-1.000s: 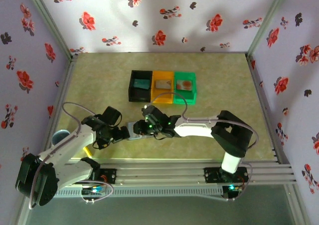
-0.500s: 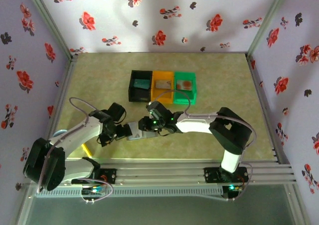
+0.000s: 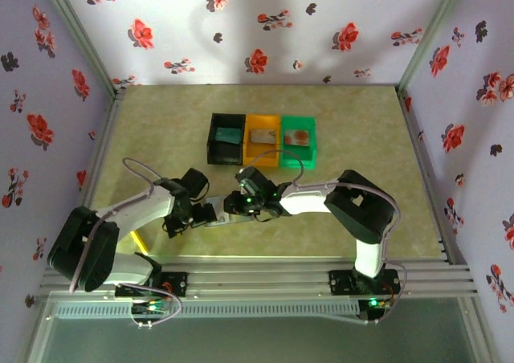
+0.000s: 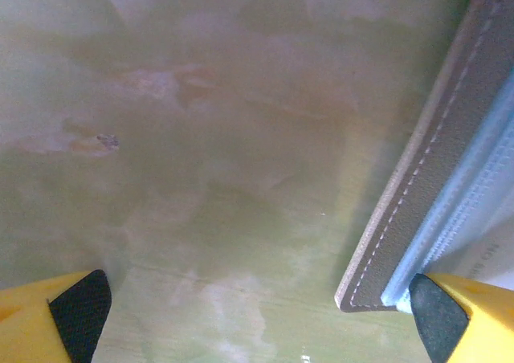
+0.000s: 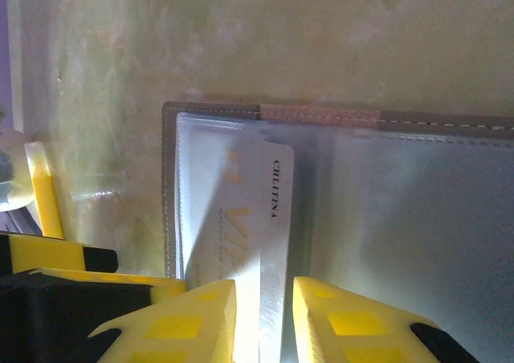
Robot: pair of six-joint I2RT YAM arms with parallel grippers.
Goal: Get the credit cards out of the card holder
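right tool (image 5: 265, 319) is down over the open card holder (image 5: 401, 234). its two yellow fingers (image 5: 197, 319) are drawn in close with just a narrow bright gap between them. the end of a pale card (image 5: 257, 210) runs straight into that gap. honestly i can't tell if it's actually pinching the card or just sitting either side of it. the card lies on one panel of the holder under or against the clear sleeve, with faint orange lettering and a line of small dark print along one edge.

left tool (image 4: 261, 323) is spread wide open, nothing between the tips. one tip is touching the corner of the card holder (image 4: 426, 178) and the other is out over bare counter (image 4: 201, 138).

from above, the left tool (image 3: 206, 215) and right tool (image 3: 230, 209) come nose to nose near the front of the counter (image 3: 361, 138), with the grey card holder (image 3: 218, 218) flat between them.

further back, well apart from all that, sit a black bin (image 3: 214, 150), an orange bin (image 3: 263, 157) and a green bin (image 3: 298, 161) touching in a row. there's a teal-ish card (image 3: 227, 136), a greyish card (image 3: 261, 136) and a reddish card (image 3: 297, 136) in them, in that order.
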